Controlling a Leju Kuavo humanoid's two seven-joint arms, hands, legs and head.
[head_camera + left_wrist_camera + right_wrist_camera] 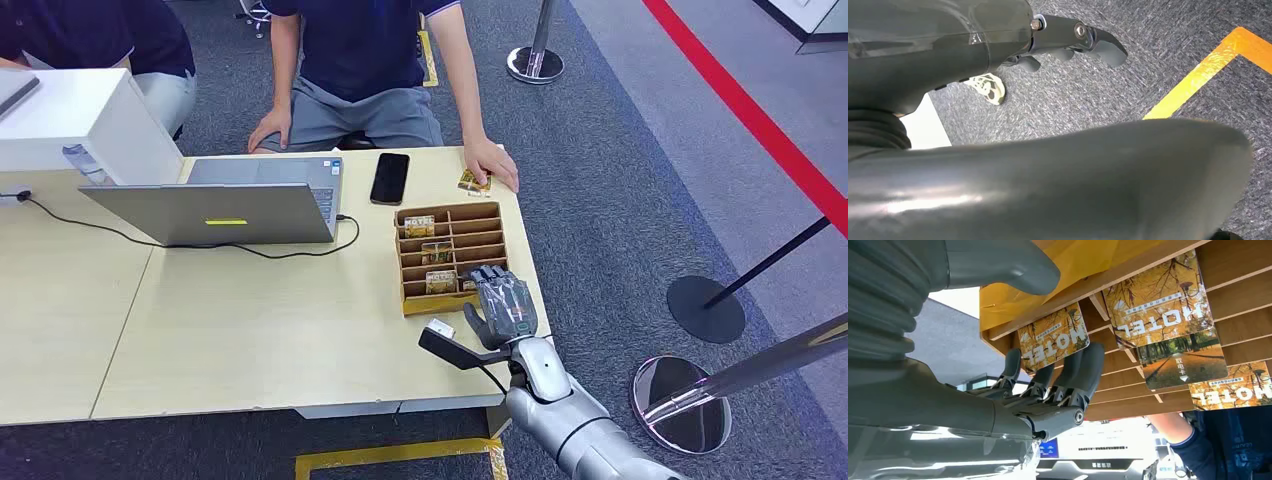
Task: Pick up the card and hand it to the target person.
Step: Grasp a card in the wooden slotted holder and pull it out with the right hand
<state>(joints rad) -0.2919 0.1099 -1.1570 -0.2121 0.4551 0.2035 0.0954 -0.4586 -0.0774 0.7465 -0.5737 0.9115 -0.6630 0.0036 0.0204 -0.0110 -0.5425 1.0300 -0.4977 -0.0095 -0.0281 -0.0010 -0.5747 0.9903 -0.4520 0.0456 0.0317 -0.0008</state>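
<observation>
Right wrist view: hand at the card box

The right hand [1048, 385] is reaching into the wooden slotted box [1243, 290], its dark fingers [1088, 367] extending up against the nearest HOTEL card [1054, 337], which is standing in a slot at the box's end; whether the fingers are gripping it cannot be told. The grey thumb [1003, 265] is lying apart, over the yellow end wall of the box [1083, 260]. Two more autumn-print cards [1160, 302] are sitting in neighbouring slots, one overlapping a card showing a tree-lined path [1183, 360]. A person's forearm with a dark sleeve [1193, 450] is showing beyond the box.
</observation>
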